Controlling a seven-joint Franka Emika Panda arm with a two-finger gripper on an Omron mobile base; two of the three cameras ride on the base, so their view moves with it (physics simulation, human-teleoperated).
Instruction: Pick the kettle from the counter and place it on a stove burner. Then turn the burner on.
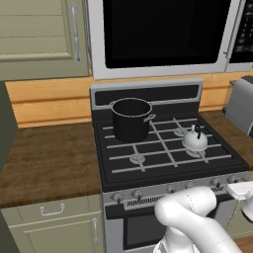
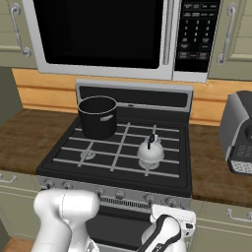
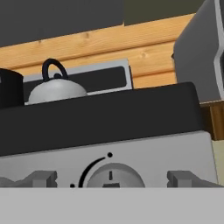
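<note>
The small silvery kettle [image 1: 194, 140] [image 2: 150, 150] with its black arched handle stands upright on the front right stove burner [image 2: 147, 164]. In the hand view the kettle [image 3: 54, 89] shows above the stove's front edge. My gripper [image 2: 173, 213] [image 1: 241, 189] hangs low in front of the stove's control panel, below and to the right of the kettle, open and holding nothing. A round knob [image 3: 110, 175] sits straight ahead of the hand, close up. The wood-grain counter [image 1: 49, 158] flanks the stove on both sides.
A tall black pot [image 1: 131, 118] [image 2: 98, 116] occupies the back left burner. The front left burner [image 1: 137, 159] is bare. A row of knobs [image 1: 170, 189] lines the stove front. A grey coffee machine stands on the right counter and a microwave [image 2: 108, 34] hangs above.
</note>
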